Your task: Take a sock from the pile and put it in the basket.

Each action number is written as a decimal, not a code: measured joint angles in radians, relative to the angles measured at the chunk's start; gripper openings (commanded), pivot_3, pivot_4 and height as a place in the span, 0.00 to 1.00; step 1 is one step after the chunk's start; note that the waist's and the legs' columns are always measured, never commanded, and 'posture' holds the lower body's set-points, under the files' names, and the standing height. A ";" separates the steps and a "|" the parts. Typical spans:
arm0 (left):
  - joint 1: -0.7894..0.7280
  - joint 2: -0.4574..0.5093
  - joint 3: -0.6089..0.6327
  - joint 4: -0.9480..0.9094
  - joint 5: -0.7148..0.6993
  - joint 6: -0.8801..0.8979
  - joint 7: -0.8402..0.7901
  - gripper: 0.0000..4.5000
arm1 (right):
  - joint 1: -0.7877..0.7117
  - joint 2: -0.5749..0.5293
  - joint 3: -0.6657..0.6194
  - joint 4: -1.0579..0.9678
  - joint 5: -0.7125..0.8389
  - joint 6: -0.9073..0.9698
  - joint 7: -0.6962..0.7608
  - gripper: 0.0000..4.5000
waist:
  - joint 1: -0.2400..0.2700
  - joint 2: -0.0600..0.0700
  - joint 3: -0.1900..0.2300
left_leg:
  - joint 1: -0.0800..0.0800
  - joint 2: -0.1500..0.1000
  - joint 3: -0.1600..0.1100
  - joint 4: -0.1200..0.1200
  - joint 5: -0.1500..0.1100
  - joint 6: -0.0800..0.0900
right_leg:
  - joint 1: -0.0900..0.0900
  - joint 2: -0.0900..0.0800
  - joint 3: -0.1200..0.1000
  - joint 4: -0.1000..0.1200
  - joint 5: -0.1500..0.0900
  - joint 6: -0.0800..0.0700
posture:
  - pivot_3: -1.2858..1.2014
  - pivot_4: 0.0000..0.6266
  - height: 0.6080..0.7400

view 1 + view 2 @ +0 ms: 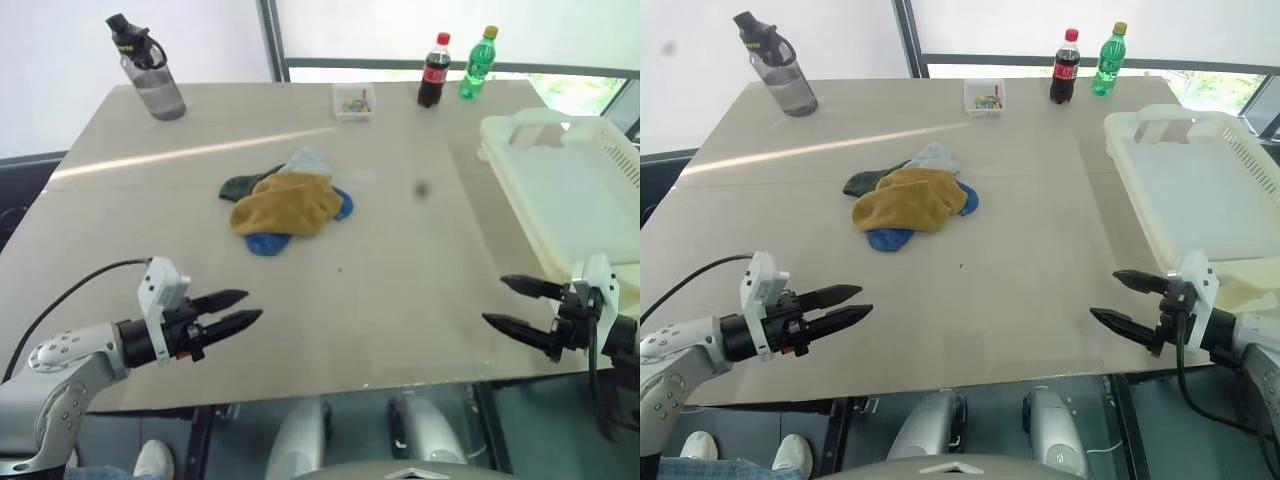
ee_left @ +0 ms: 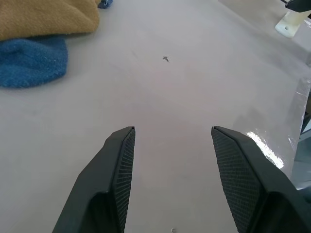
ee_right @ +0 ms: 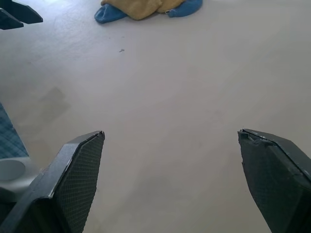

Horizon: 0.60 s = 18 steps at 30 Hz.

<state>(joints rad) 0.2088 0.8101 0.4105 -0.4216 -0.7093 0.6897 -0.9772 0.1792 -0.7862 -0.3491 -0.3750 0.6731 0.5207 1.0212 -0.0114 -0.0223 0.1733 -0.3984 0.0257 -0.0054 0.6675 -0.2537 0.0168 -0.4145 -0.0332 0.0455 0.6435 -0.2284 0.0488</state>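
Two head views, table: pale table [image 1: 400, 280] carrying the pile, the basket and some small things.
Pile: yellow, blue, grey and dark green socks heaped as the pile [image 1: 288, 203], about mid-table, well apart from the basket.
Basket: cream basket [image 1: 560, 190] to the right of the pile, at the table's right edge, nothing visible inside it.
Far things: grey bottle [image 1: 150, 72] beyond the pile to the left; clear box [image 1: 354, 101], cola bottle [image 1: 434, 71] and green bottle [image 1: 478, 63] beyond the pile to the right.
Left gripper: left gripper [image 1: 238, 309] over the near table edge, nearer than the pile and to its left, pointing right, holding nothing.
Right gripper: right gripper [image 1: 512, 304] over the near table edge, nearer than the pile and far to its right, just in front of the basket's near corner, pointing left, holding nothing.
Left wrist view: two black fingers [image 2: 114, 174] parted about halfway with bare table between them; the pile's yellow and blue socks lie well ahead of them.
Right wrist view: fingers [image 3: 80, 170] spread wide over bare table, nothing between them; the pile [image 3: 146, 7] lies far ahead, the left gripper's tips to one side of it.
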 measured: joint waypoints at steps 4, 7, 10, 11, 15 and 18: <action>-0.014 0.002 0.004 -0.001 -0.011 0.004 0.011 0.58 | -0.007 0.000 0.000 0.000 0.011 0.001 -0.001 1.00 | 0.000 0.000 0.000 | 0.000 0.000 0.000 0.000 0.000 0.000 | 0.000 0.000 0.000 0.000 0.000 0.000 | 0.52 0.24 1.00; -0.022 0.002 0.012 -0.002 -0.025 0.008 0.019 0.58 | -0.007 0.000 0.000 0.000 0.016 0.002 -0.001 1.00 | 0.000 0.000 0.000 | 0.000 0.000 0.000 0.000 0.000 0.000 | 0.000 0.000 0.000 0.000 0.000 0.000 | 0.52 0.24 1.00; -0.021 0.003 0.012 -0.002 -0.031 0.009 0.020 0.58 | -0.013 0.000 0.000 0.000 0.017 0.002 -0.001 1.00 | 0.000 0.000 0.000 | 0.000 -0.001 0.000 0.000 0.000 0.000 | 0.000 0.000 0.000 0.000 0.000 0.000 | 0.52 0.24 1.00; -0.020 0.003 0.012 -0.002 -0.032 0.009 0.020 0.58 | -0.015 0.000 0.000 0.000 0.018 0.002 -0.001 1.00 | 0.000 0.000 0.000 | 0.000 -0.001 0.000 0.000 0.000 0.000 | 0.000 0.000 0.000 0.000 0.000 0.000 | 0.52 0.24 1.00; -0.019 0.003 0.012 -0.002 -0.033 0.009 0.022 0.58 | -0.039 0.000 0.000 0.000 0.020 0.002 -0.001 1.00 | 0.000 0.000 0.000 | 0.000 -0.001 0.000 0.000 0.000 0.000 | 0.000 0.000 0.000 0.000 0.000 0.000 | 0.52 0.24 1.00; -0.020 0.002 0.014 -0.002 -0.037 0.008 0.027 0.58 | -0.067 0.003 0.022 0.006 0.015 0.004 -0.010 1.00 | 0.000 0.000 0.000 | 0.000 -0.001 0.000 0.000 0.000 0.000 | 0.000 0.000 0.000 0.000 0.001 -0.001 | 0.52 0.24 1.00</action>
<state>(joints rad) 0.1884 0.8126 0.4249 -0.4233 -0.7460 0.6977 -0.9504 0.1118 -0.7832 -0.3270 -0.3694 0.6881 0.5249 1.0107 -0.0118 -0.0224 0.1733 -0.3982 0.0246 -0.0054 0.6676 -0.2537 0.0168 -0.4144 -0.0331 0.0455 0.6437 -0.2278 0.0481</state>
